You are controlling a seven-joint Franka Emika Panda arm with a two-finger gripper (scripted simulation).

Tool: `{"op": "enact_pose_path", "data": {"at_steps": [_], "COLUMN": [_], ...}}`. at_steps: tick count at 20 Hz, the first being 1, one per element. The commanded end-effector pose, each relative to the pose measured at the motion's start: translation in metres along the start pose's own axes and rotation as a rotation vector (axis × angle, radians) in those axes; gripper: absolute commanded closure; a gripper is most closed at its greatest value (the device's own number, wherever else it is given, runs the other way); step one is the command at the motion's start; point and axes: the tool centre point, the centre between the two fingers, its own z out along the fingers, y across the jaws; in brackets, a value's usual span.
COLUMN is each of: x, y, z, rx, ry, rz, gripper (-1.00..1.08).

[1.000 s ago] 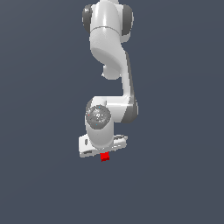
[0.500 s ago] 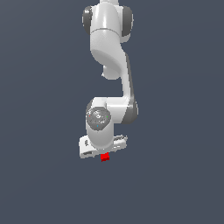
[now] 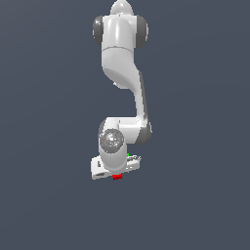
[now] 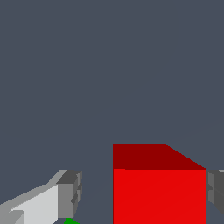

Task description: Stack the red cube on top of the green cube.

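Red cube (image 4: 159,188) sits between the open jaws, nearer one finger (image 4: 68,194); centre the gripper (image 3: 117,172) before closing. Green cube (image 3: 128,156) waits just beyond.

Small bright-red plain cube (image 4: 159,190), darker red on its side face. Tiny bright-green cube (image 3: 128,156) barely peeking out. White glossy robot arm (image 3: 119,53) with grey joints, flat slate-grey background (image 3: 49,146).
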Motion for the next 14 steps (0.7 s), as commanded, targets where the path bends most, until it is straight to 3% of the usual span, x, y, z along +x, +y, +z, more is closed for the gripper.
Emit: {"op": "enact_pose_path", "data": {"at_steps": [1, 4, 5, 14], "x": [0.0011, 0.0019, 0.0019, 0.0019], "y": [0.0003, 0.0005, 0.0005, 0.0005], "z": [0.0027, 0.0008, 0.0008, 0.0008], "rx": [-0.001, -0.001, -0.001, -0.001], "ry": [0.002, 0.002, 0.002, 0.002], "rz": [0.000, 0.000, 0.000, 0.000], "gripper": [-0.92, -0.92, 1.08, 1.08]}}
